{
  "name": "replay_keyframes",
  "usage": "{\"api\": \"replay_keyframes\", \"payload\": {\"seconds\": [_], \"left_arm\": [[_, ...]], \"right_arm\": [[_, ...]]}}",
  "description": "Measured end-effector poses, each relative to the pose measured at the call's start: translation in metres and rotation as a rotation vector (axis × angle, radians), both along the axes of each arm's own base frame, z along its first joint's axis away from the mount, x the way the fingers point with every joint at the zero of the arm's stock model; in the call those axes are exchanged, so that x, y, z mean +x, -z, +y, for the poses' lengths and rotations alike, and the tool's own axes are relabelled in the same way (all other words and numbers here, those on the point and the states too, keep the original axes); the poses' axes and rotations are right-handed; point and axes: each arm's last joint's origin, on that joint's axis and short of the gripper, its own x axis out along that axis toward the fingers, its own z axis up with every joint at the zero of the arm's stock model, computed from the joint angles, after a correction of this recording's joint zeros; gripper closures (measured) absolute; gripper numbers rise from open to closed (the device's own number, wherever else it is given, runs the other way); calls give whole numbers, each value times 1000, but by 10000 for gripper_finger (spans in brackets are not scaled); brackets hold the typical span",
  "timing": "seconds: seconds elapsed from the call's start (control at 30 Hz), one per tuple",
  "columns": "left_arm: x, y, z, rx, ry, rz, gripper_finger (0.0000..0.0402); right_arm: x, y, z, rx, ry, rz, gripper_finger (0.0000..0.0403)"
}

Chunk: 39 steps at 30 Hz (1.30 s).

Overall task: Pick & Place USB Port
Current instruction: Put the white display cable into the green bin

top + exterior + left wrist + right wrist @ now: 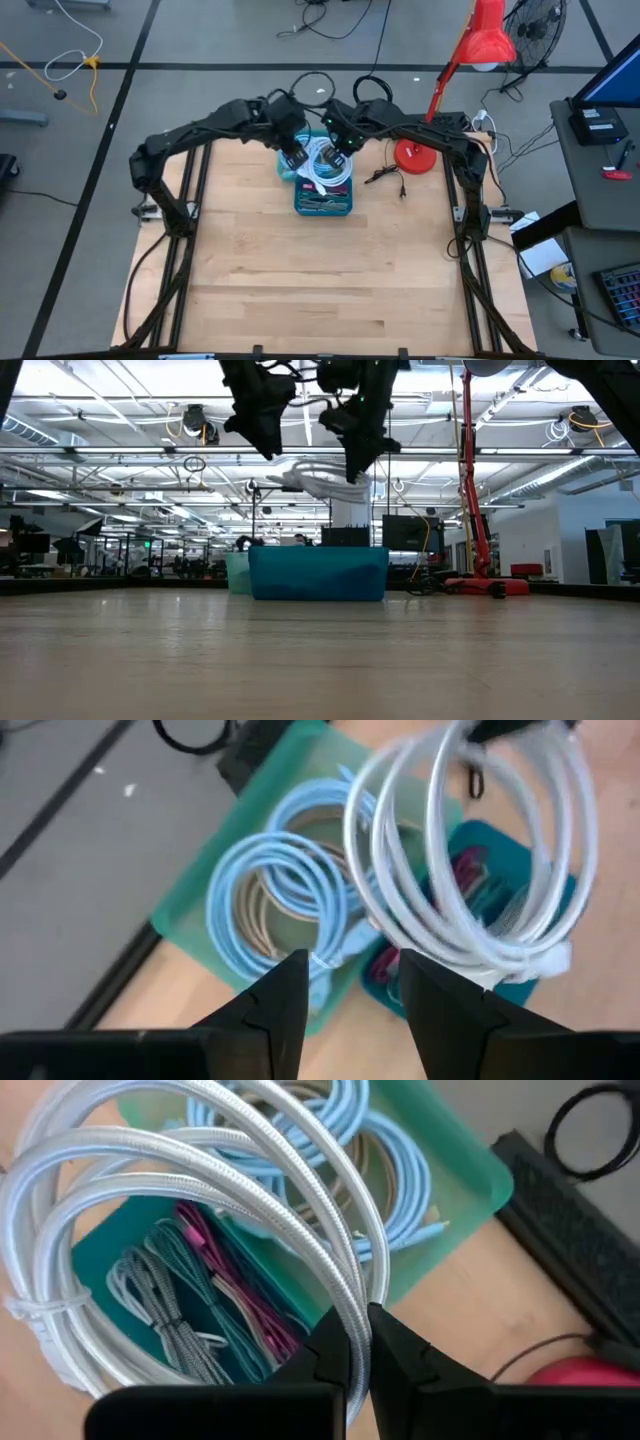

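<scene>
Wooden table mostly bare, right gripper fingers clamping white cable coil above bins, left gripper apparently released.

A pale wooden desk carries a teal bin and a lighter green tray (the two touching side by side), both directly below the left pincer and right pincer. A red lamp base stands just beyond the right pincer, a thin dark cable between them.
</scene>
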Motion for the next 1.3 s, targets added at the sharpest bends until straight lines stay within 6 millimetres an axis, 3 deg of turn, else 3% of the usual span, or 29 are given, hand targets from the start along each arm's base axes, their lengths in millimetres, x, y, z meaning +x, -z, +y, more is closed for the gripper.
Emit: {"api": "replay_keyframes", "payload": {"seconds": [0.2,0.4,0.5,0.63,0.9,1.1,1.3], "left_arm": [[-1,-6,3,-86,-3,-74,229],[-1,-8,10,-300,30,-215,161],[-2,-10,15,-370,56,-260,126],[-7,-9,21,-427,75,-273,94],[-6,-14,29,-434,102,-353,90],[6,-24,26,-471,188,-496,93],[9,-25,21,-469,205,-505,94]], "right_arm": [[-4,15,-3,35,-12,67,395],[-5,20,4,39,-145,123,390],[-8,13,11,32,-167,116,391],[-12,-11,23,-23,-190,6,395],[-35,-52,35,-86,-131,-142,395],[-36,-56,30,-96,-104,-177,395],[-33,-58,27,-112,-98,-218,395]]}}
